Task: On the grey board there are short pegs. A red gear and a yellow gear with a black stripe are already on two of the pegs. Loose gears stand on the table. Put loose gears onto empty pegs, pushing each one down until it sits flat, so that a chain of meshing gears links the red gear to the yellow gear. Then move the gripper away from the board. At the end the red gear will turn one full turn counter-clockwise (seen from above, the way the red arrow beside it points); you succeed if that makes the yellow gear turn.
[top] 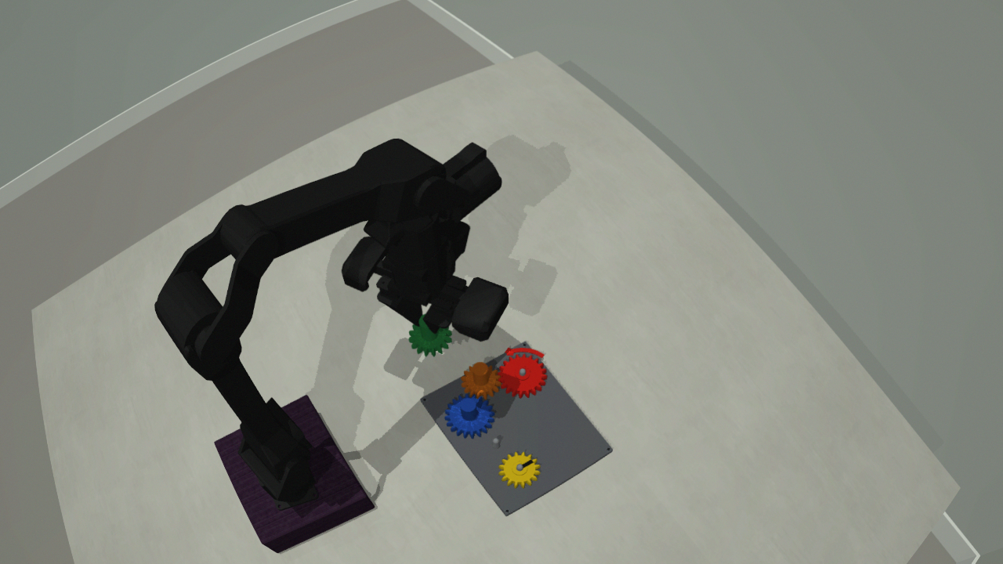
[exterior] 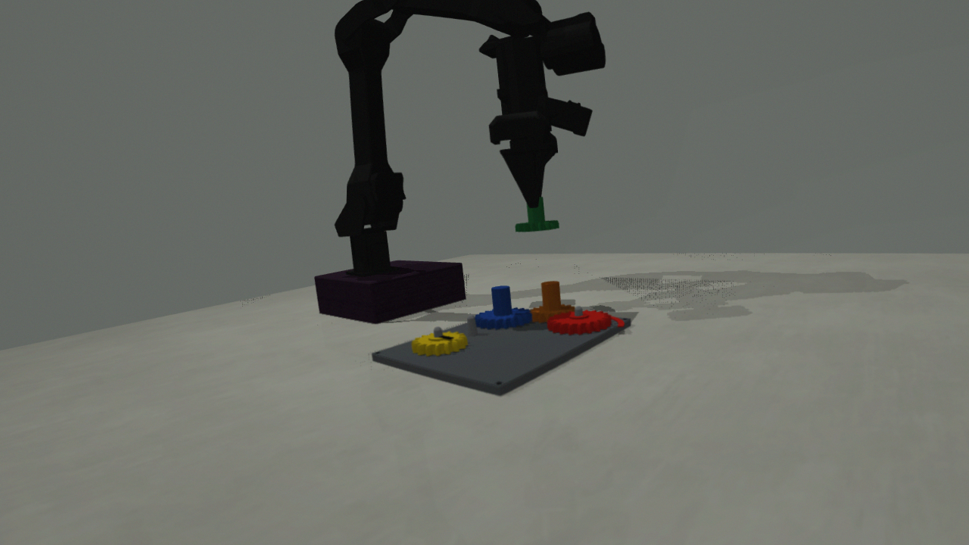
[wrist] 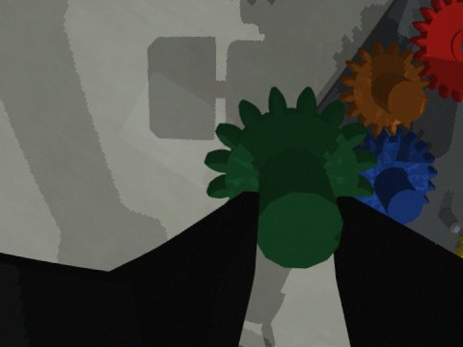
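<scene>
Near the middle of the top view, the fingers (top: 428,323) (exterior: 535,201) grip the green gear (top: 429,339) (exterior: 536,225) (wrist: 300,231) by its stem, above the desk (top: 701,336) (exterior: 677,434) (wrist: 106,120); right of centre and lower, the board (top: 561,438) (exterior: 494,362) (wrist: 450,193) carries orange (top: 480,381) (exterior: 550,298) (wrist: 386,92), blue (top: 468,416) (exterior: 502,308) (wrist: 400,169), red (top: 529,383) (exterior: 580,323) (wrist: 444,43) and yellow gears (top: 519,477) (exterior: 439,344) (wrist: 460,246)

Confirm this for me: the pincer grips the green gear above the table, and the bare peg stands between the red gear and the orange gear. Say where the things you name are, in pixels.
Wrong peg position: the top view shows the bare peg (top: 495,441) (exterior: 472,325) (wrist: 454,227) between the blue gear (top: 468,417) (exterior: 503,317) (wrist: 404,161) and yellow gear (top: 517,473) (exterior: 439,344) (wrist: 460,247).
</scene>
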`<act>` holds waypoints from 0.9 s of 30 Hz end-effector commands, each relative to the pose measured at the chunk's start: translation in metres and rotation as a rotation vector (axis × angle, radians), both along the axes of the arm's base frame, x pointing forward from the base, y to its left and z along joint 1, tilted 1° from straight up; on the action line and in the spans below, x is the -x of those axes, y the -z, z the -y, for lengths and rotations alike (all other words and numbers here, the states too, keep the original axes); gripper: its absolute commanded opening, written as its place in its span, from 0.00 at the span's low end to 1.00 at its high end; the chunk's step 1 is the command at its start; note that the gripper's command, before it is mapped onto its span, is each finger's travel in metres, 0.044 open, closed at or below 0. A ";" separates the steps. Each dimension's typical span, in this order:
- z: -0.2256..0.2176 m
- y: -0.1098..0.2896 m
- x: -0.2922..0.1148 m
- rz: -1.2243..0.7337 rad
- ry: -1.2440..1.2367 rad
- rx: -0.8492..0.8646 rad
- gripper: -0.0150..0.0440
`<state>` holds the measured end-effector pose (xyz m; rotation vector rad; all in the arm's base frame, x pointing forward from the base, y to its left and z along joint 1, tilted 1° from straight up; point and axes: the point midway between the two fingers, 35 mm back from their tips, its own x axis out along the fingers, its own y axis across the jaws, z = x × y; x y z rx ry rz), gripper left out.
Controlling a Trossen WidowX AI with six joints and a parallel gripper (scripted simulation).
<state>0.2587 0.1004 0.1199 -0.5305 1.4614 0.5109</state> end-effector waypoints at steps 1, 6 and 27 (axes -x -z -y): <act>0.005 0.002 -0.003 -0.001 -0.002 -0.003 0.25; 0.015 0.006 -0.007 0.000 -0.002 -0.002 0.25; 0.056 0.020 -0.020 0.001 -0.002 0.001 0.25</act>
